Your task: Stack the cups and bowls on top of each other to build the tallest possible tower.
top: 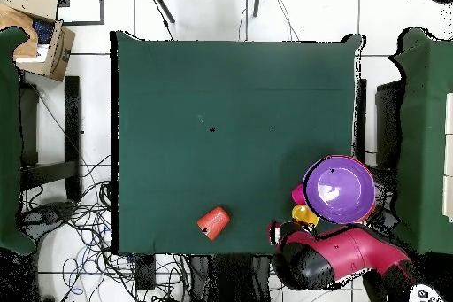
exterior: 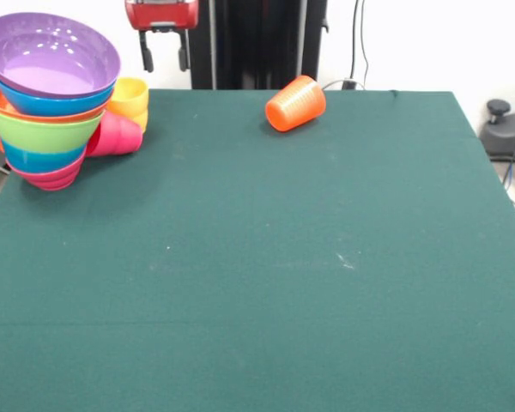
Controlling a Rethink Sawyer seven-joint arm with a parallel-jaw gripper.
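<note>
Already, most of the work is done: the bowls are nested into the tower, which is seen at about ten o'clock on the green table in the front view, right at the table's edge. A purple bowl is on top, then blue, orange, lime green, blue again and magenta at the bottom. The pile is tilted a little. The cups are not stacked yet. A yellow cup and a pink cup are tucked just beside the tower, touching it. An orange cup is left on its side at about twelve o'clock, well apart from the tower. The gripper is held up above the table near the tower, with its two fingers apart and nothing between them. Four cups are still to be added, counting another orange one behind the tower.
</note>
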